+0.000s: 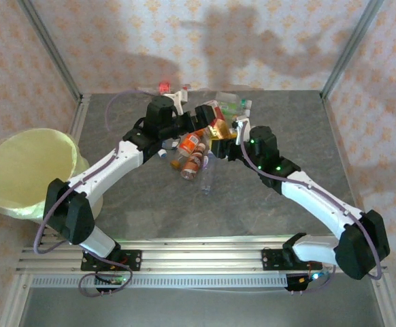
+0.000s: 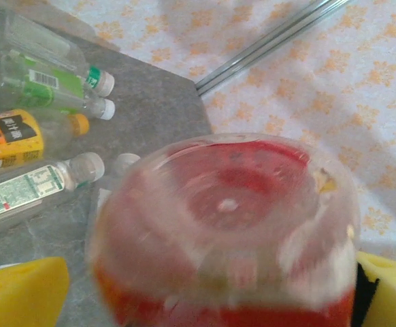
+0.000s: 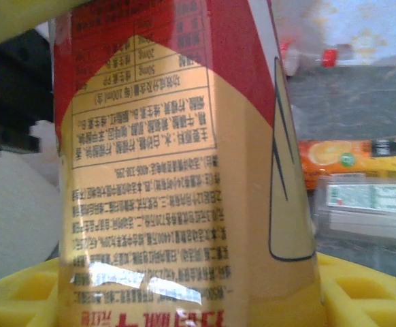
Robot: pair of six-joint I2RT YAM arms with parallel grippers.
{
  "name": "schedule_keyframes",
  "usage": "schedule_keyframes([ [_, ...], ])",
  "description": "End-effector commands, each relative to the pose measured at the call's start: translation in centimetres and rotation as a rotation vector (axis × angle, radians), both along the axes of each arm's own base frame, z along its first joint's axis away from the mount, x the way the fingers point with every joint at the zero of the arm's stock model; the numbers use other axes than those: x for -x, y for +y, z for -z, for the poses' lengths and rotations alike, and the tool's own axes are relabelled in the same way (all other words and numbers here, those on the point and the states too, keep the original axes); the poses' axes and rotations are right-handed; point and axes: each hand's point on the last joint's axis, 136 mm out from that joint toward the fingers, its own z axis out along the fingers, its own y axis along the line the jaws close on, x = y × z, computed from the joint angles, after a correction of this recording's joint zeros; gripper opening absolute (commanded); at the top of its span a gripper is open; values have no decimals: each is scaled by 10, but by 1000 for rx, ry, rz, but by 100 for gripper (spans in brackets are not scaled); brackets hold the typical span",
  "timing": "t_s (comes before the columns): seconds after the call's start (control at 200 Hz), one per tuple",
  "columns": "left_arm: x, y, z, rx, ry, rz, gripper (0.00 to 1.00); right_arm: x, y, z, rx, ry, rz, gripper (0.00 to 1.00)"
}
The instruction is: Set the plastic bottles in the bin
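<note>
Right gripper (image 3: 191,300) pinches the red-and-gold labelled bottle (image 3: 177,170), whose slick label may slip on lift; left gripper (image 2: 211,293) gapes wide around the red-based bottle (image 2: 225,225) and could knock it away.

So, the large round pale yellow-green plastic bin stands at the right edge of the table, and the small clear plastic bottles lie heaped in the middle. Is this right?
Not quite: the top external view shows the pale yellow-green bin at the left edge of the table, beside the left arm. The plastic bottles do lie heaped in the middle.
</note>
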Motion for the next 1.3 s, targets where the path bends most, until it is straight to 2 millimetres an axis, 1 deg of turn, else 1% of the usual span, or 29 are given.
schedule_keyframes([
  [0.0, 2, -15, -16, 64, -43, 47, 100, 5, 22, -37, -89, -75, -106, 59],
  [0.04, 2, -16, -16, 66, -41, 48, 99, 4, 23, -39, -99, -81, -101, 60],
  [0.14, 3, -18, -16, 66, -48, 50, 90, -1, 25, -45, -129, -88, -86, 60],
  [0.25, 4, -12, -11, 56, -42, 15, 70, -3, 28, -48, -136, -95, -93, 60],
  [0.28, 4, -10, -10, 53, -41, 5, 68, -3, 30, -48, -137, -97, -98, 60],
  [0.35, 5, -9, -10, 51, -42, 6, 66, -3, 31, -47, -131, -100, -110, 61],
  [0.465, 5, -9, -11, 50, -41, 0, 66, 0, 34, -44, -116, -101, -135, 64],
  [0.55, 1, -3, -6, 16, -17, -34, 64, 2, 36, -44, -113, -104, -156, 70],
  [0.631, -2, 4, -2, -13, -6, -78, 62, 2, 37, -43, -99, -96, -162, 79],
  [0.711, -5, 16, 1, -46, -2, -138, 59, 0, 35, -43, -81, -93, -150, 85],
  [0.786, -7, 28, 3, -85, 0, -196, 59, -2, 31, -40, -52, -93, -130, 92],
  [0.796, -8, 29, 4, -90, 1, -203, 59, -3, 31, -39, -48, -94, -126, 93],
  [0.826, -9, 34, 5, -106, 2, -224, 59, -4, 28, -38, -35, -94, -113, 100],
  [0.861, -10, 39, 5, -126, 4, -252, 59, -5, 25, -37, -23, -99, -95, 99],
  [0.961, -15, 65, 9, -212, 34, -364, 58, -10, 12, -35, 19, -111, -22, 99],
  [1.046, -14, 83, 3, -264, 25, -419, 58, -17, -3, -38, 57, -124, 69, 99],
  [1.126, -9, 99, -5, -329, 4, -461, 57, -21, -17, -43, 92, -151, 138, 99],
  [1.221, -1, 121, -15, -425, -18, -518, 57, -33, -42, -43, 121, -153, 299, 99],
  [1.291, 7, 140, -24, -483, -35, -565, 58, -42, -66, -40, 139, -122, 453, 99],
])
